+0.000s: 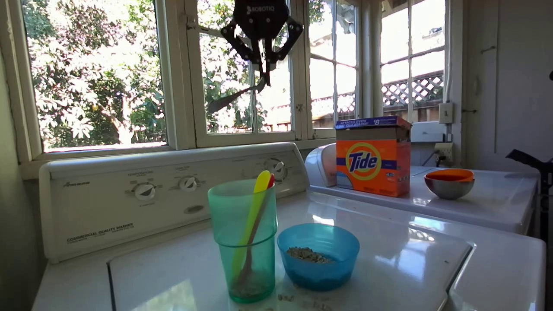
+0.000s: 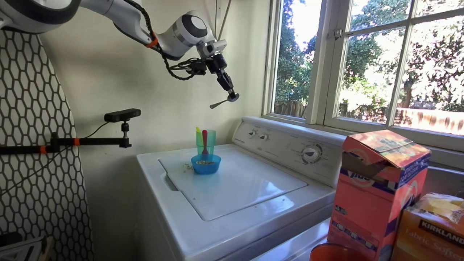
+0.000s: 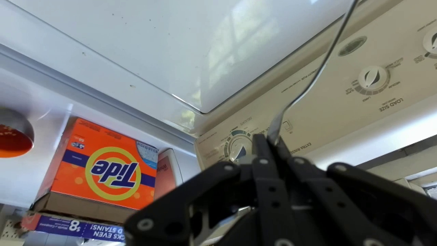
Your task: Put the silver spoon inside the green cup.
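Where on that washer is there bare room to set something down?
Widest is the lid between the blue bowl, the control panel and the lid's edge nearest the Tide box, bare but for specks. It's crowded where the bowl and green cup stand close together, beside spilled bits. Above, the hand holds the silver spoon.

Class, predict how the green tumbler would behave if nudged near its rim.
The green tumbler might tip easily, being tall and narrower at its base. Its translucent walls suggest fairly light plastic. The yellow utensil leaning inside would probably shift.
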